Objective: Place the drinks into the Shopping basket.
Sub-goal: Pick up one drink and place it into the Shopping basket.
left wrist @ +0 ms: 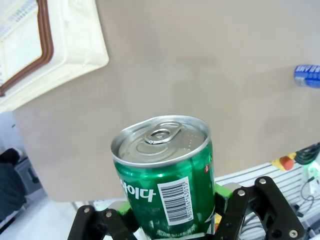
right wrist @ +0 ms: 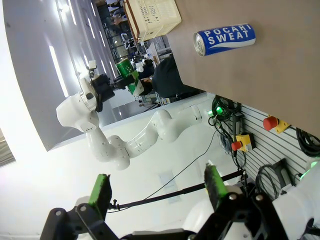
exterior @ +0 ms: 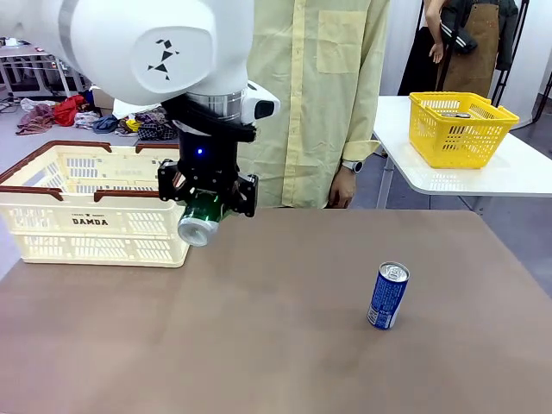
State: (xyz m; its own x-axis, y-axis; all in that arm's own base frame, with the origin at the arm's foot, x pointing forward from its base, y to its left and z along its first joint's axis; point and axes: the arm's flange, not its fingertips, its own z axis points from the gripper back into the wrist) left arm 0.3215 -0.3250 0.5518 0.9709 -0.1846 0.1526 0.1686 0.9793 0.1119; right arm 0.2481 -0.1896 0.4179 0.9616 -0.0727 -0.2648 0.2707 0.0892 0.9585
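My left gripper (exterior: pixel 210 207) is shut on the green can (exterior: pixel 201 222), which hangs tilted above the table, silver bottom toward the camera, just right of the Shopping basket (exterior: pixel 90 222). In the left wrist view the green can (left wrist: pixel 165 185) fills the middle between my fingers, with the basket's corner (left wrist: pixel 75 45) at upper left. The blue can (exterior: pixel 388 296) stands upright on the table at the right; it is also in the left wrist view (left wrist: pixel 307 76) and in the right wrist view (right wrist: pixel 225 39). My right gripper (right wrist: pixel 157 190) is open, holding nothing.
A person in a pale yellow shirt (exterior: pixel 315 103) stands at the far side of the table. A small yellow mesh basket (exterior: pixel 460 128) sits on a white side table at the back right. The brown tabletop (exterior: pixel 276 345) is bare in front.
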